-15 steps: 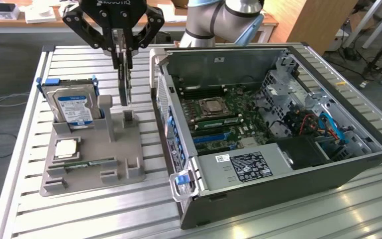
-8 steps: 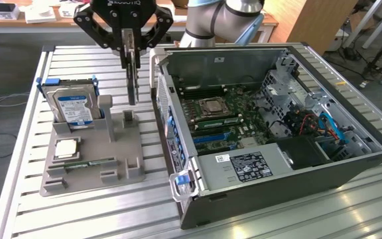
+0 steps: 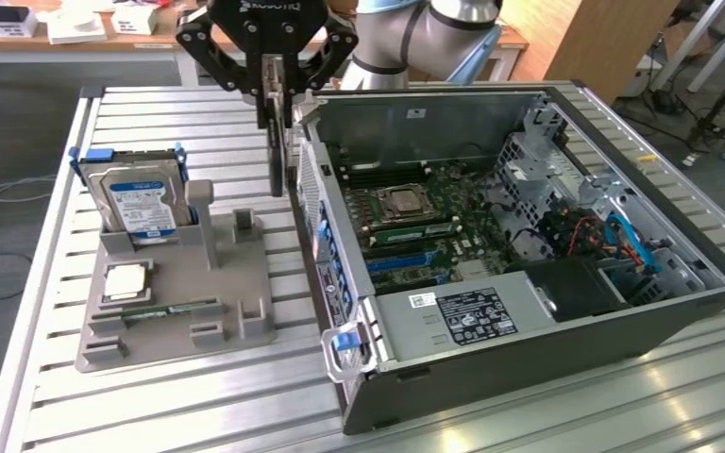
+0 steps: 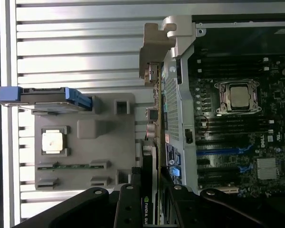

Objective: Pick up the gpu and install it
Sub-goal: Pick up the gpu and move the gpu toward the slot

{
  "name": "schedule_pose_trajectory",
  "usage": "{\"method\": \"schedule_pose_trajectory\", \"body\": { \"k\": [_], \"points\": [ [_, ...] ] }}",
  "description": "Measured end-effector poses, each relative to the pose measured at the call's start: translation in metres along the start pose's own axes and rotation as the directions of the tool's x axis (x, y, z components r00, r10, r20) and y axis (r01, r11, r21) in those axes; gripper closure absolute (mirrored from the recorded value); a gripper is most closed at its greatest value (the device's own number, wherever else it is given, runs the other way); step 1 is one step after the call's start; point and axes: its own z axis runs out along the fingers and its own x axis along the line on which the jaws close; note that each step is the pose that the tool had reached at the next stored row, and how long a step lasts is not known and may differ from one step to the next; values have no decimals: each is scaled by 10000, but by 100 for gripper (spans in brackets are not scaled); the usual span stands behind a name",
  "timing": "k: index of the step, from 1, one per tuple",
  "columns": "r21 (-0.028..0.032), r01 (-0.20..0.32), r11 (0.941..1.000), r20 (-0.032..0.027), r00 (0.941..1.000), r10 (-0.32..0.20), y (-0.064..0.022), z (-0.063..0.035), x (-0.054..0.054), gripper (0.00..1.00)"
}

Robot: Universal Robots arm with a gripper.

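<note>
The gpu [image 3: 275,151] hangs edge-on and upright from my gripper [image 3: 275,90], whose fingers are shut on its upper edge. It is above the table in the gap between the grey parts fixture [image 3: 211,283] and the rear wall of the open computer case [image 3: 337,283]. In the wrist view the gpu [image 4: 155,118] runs as a thin strip out from my gripper [image 4: 152,194], with its silver end bracket [image 4: 154,45] at the far end, close beside the case's rear panel. The motherboard [image 3: 426,226] lies exposed inside the case.
The fixture holds a blue-labelled hard drive [image 3: 140,203] standing upright, a CPU [image 3: 127,281] and a green RAM stick [image 3: 167,309]. The case rim and its rear wall stand right next to the hanging card. The slatted aluminium table [image 3: 148,396] extends around both.
</note>
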Motion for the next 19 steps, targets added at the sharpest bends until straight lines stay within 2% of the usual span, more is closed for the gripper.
{"method": "schedule_pose_trajectory", "body": {
  "k": [19],
  "points": [
    [-4, 0, 10000, -1, 10000, 0, 44, 18, -669, 73]
  ]
}}
